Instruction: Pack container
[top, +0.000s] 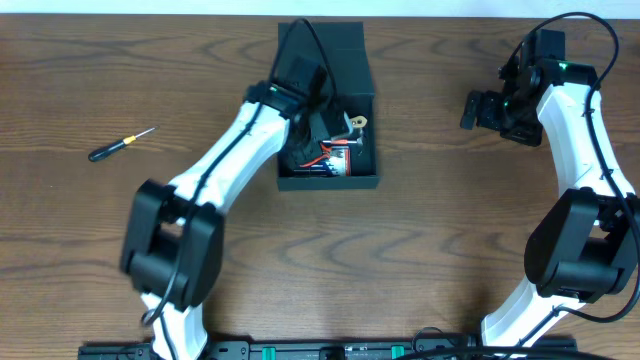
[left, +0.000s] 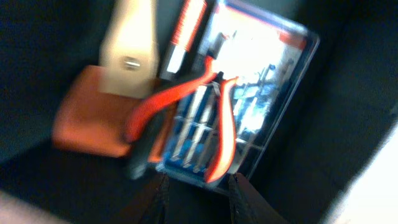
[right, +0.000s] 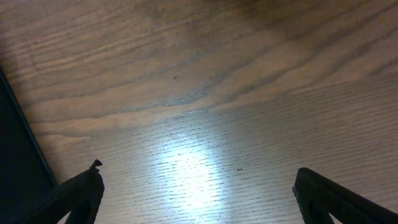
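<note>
Plainly, with the left hand (left: 199, 196) held apart and empty just above the orange-handled pliers (left: 224, 124) inside the container (top: 330, 183), those pliers could be snagged and dragged out.

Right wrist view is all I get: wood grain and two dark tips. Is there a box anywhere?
Observer: Yes. The container sits open at the table's far middle, left of the right gripper.
Visitor: Anything in it?
Observer: Orange-handled pliers lie on a blue tool case.
Visitor: Where's the other arm?
Observer: The left gripper reaches into the container, fingers apart and empty. A screwdriver lies out on the table, far left.
</note>
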